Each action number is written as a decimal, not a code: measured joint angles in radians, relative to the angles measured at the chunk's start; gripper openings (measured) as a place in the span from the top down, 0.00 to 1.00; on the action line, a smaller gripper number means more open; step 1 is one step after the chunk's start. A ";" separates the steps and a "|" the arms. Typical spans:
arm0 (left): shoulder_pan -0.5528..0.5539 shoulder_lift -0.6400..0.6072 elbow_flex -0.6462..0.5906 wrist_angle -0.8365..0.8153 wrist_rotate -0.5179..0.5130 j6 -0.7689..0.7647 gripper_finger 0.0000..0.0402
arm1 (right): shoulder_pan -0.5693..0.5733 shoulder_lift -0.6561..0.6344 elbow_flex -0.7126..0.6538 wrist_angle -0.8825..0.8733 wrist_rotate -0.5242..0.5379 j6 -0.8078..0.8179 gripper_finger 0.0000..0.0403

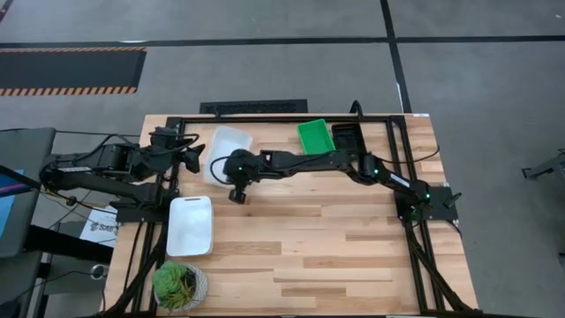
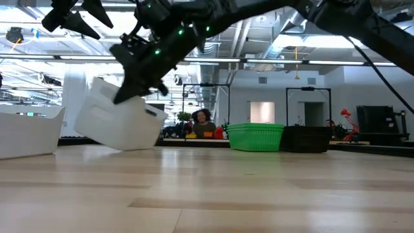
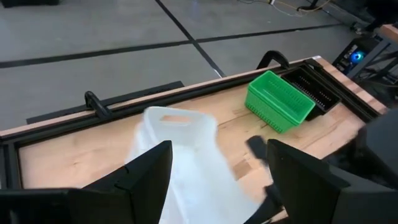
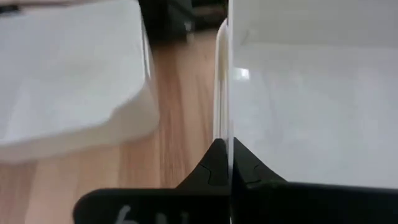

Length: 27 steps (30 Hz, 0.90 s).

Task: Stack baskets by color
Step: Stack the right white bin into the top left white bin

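My right gripper (image 1: 229, 168) is shut on a white basket (image 1: 226, 146) at the table's far left; in the low view this basket (image 2: 119, 120) is tilted. A second white basket (image 1: 190, 225) lies flat nearer the front edge. A green basket (image 1: 315, 137) and a black basket (image 1: 346, 137) stand side by side at the far edge. My left gripper (image 1: 196, 159) hovers open just left of the held basket, with nothing between its fingers (image 3: 149, 174). My right gripper pinches the white basket's thin side wall (image 4: 227, 134) at the rim, one finger inside the basket and one outside. The fingers come from the table's right, slanting down. The basket hangs tilted; whether its low corner (image 2: 152, 144) touches the table I cannot tell.
A potted green plant (image 1: 179, 284) stands at the near left corner. A black frame rail (image 1: 265, 117) runs along the table's far edge. The bare wooden tabletop (image 1: 335, 247) spreads over the middle and the near right.
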 joint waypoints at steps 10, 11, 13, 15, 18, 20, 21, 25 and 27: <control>0.000 0.000 0.000 -0.001 0.000 0.012 0.38 | -0.011 -0.044 0.005 -0.372 0.126 0.045 1.00; 0.000 0.000 0.000 -0.001 0.000 0.013 0.38 | -0.013 -0.047 0.005 -0.394 0.129 0.042 1.00; 0.000 0.000 0.000 -0.001 0.000 0.016 0.38 | -0.016 -0.059 0.004 -0.456 0.130 0.028 1.00; 0.000 0.000 0.000 -0.007 0.000 0.023 0.38 | -0.016 -0.065 0.004 -0.477 0.134 0.010 1.00; 0.000 0.000 0.000 -0.024 0.000 0.023 0.38 | -0.019 -0.083 0.002 -0.553 0.128 -0.046 1.00; 0.000 0.000 0.000 -0.031 -0.001 0.023 0.38 | -0.024 -0.092 0.001 -0.585 0.129 -0.080 1.00; 0.000 0.000 0.000 -0.033 0.000 0.022 0.38 | -0.026 -0.095 0.001 -0.612 0.128 -0.101 1.00; 0.000 -0.002 0.000 -0.044 0.001 0.022 0.38 | -0.037 -0.116 -0.001 -0.716 0.123 -0.184 1.00; 0.000 -0.003 0.000 -0.048 0.001 0.022 0.38 | -0.037 -0.123 -0.003 -0.736 0.122 -0.221 1.00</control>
